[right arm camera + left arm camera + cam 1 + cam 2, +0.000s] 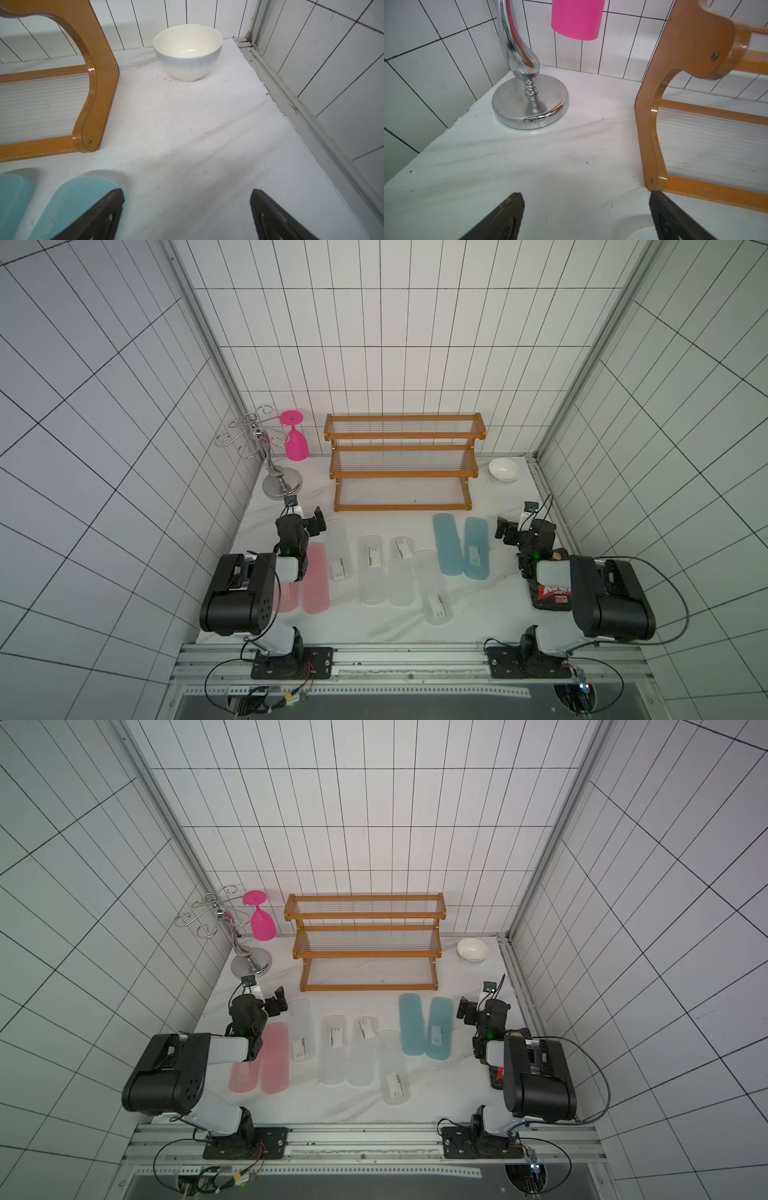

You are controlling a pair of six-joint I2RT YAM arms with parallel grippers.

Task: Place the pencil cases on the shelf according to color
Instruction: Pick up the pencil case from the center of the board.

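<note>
Currently, my left claw (586,199): spread wide. My right claw (187,193): spread wide too. Pink cases (318,585): flat on the table (478,614), just behind my left claw. Blue cases (446,545): just beside my right claw, on its inner side. Clear cases (371,572): between those pairs. Shelf (403,472): ahead of both claws.

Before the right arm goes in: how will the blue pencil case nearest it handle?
Probably stiff: that blue pencil case is a moulded box lying flat. Likely light, being thin and translucent. Its smooth rounded plastic may slip in the right gripper.
</note>
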